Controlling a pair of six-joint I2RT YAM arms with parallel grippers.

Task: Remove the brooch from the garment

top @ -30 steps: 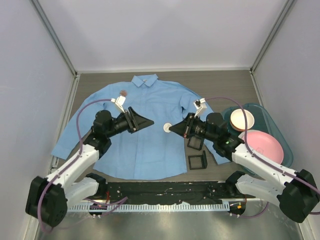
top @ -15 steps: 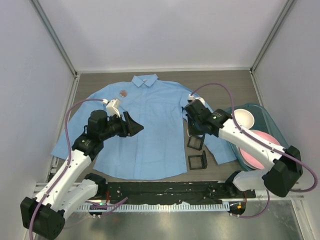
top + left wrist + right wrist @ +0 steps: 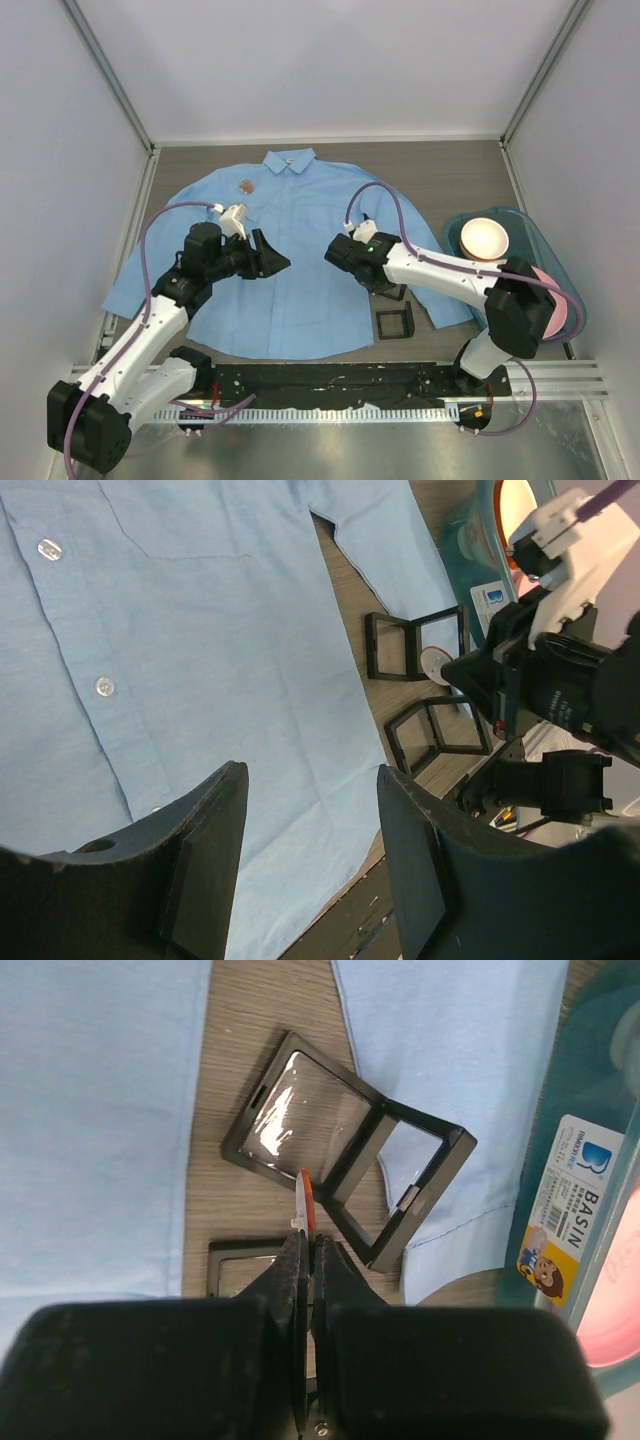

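The light blue shirt (image 3: pixel 300 260) lies flat with its collar at the far side; it also shows in the left wrist view (image 3: pixel 200 630). A small pinkish brooch (image 3: pixel 247 185) sits on it beside the collar. My left gripper (image 3: pixel 275 262) is open and empty above the shirt's front (image 3: pixel 310 775). My right gripper (image 3: pixel 380 285) points down over an open black box (image 3: pixel 350 1160). It is shut on a thin round brooch (image 3: pixel 304 1200), white-backed with an orange face, seen edge-on. That brooch also shows in the left wrist view (image 3: pixel 435 662).
A second black box (image 3: pixel 395 322) lies nearer the front edge, by the shirt's hem. A teal basin (image 3: pixel 520 215) at the right holds a cream bowl (image 3: pixel 484 238) and a pink plate (image 3: pixel 545 300). Walls close in the left, right and far sides.
My right gripper has swung from pointing left over the shirt to pointing down over the black boxes, still holding the round brooch. My left gripper has shifted only slightly.
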